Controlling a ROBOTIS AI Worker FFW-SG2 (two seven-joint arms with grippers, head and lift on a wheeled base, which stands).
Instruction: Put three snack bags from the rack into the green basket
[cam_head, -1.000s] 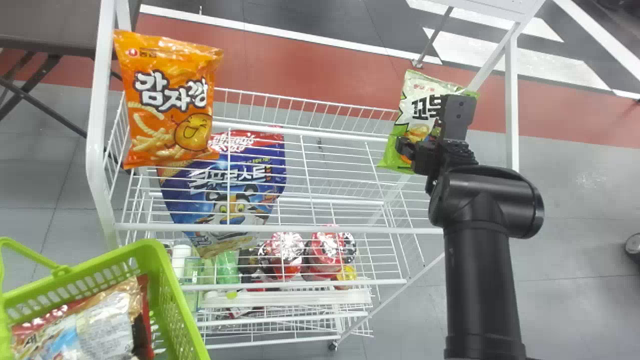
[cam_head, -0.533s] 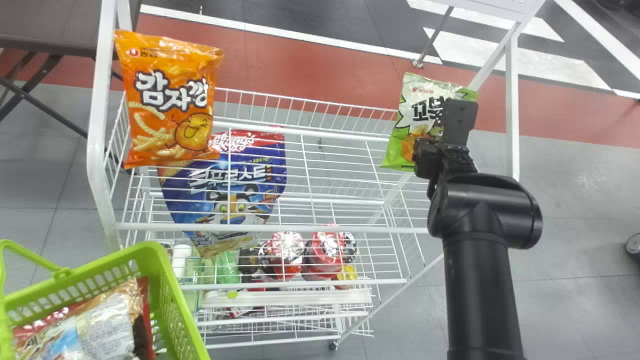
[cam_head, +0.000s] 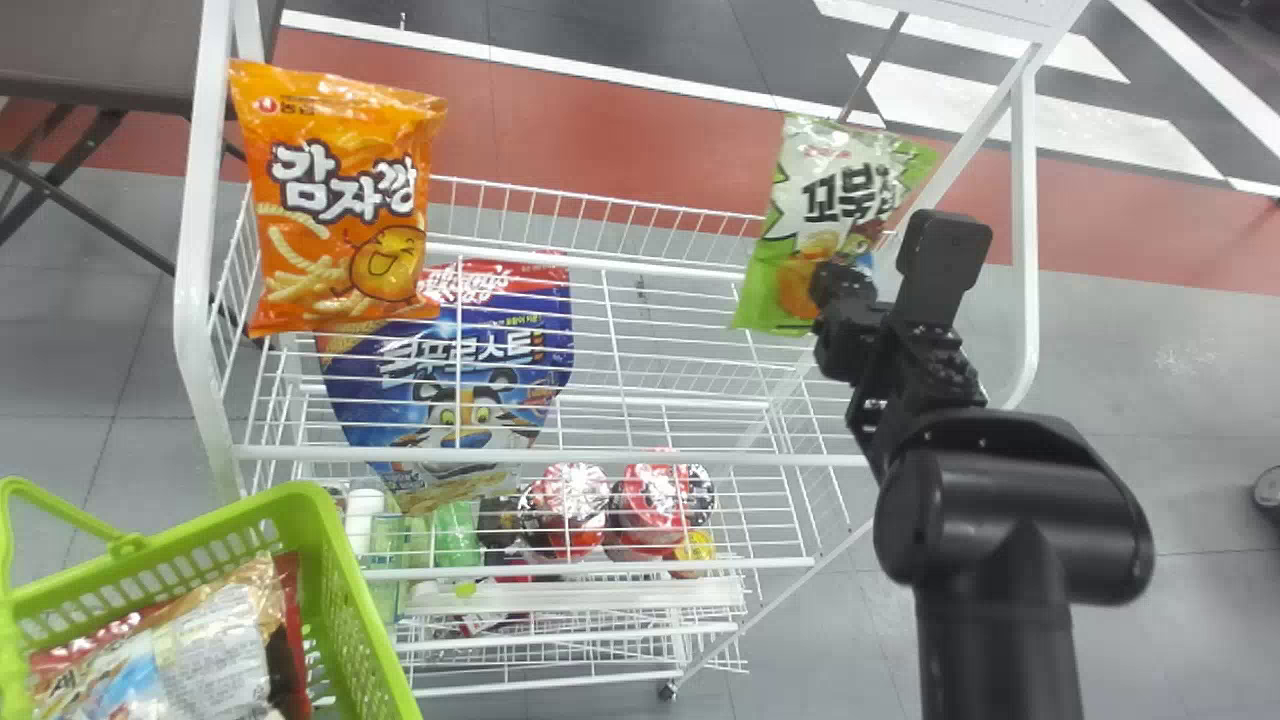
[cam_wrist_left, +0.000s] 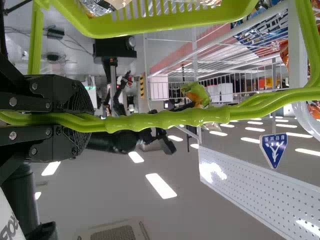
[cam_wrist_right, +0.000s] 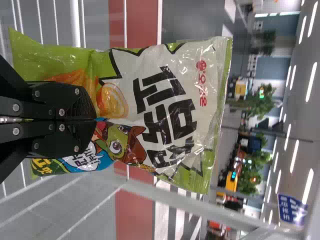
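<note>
Right gripper (cam_wrist_right: 96, 120) has its fingers closed on the lower part of the green-and-white bag (cam_head: 830, 190), held up at the robot's right side of the rack (cam_head: 600, 460). Left gripper (cam_wrist_left: 91, 120) has its fingers clamped round the handle (cam_wrist_left: 165, 118) of the green basket (cam_head: 345, 590), down at the robot's left, packs (cam_head: 205, 640) inside; exact count unclear. Bag looks puffed and light, film soft and slick, contents likely crushable. Grip is low and off-centre, so the top may flop or swing; the middle of the body would hold steadier, light squeeze only. Orange bag (cam_head: 340, 200) is on the rack, looks just as airy; best taken by the body, not the thin crimped edge. Blue bag (cam_head: 450, 370) lies lower behind wires, larger, probably heavier, floppier. Print: green-and-white bag has thick black lettering on a white burst, small red mark above, cartoon character below; orange bag, white lettering plus smiling mascot; blue bag, white lettering plus cartoon tiger. Names not transcribed.
</note>
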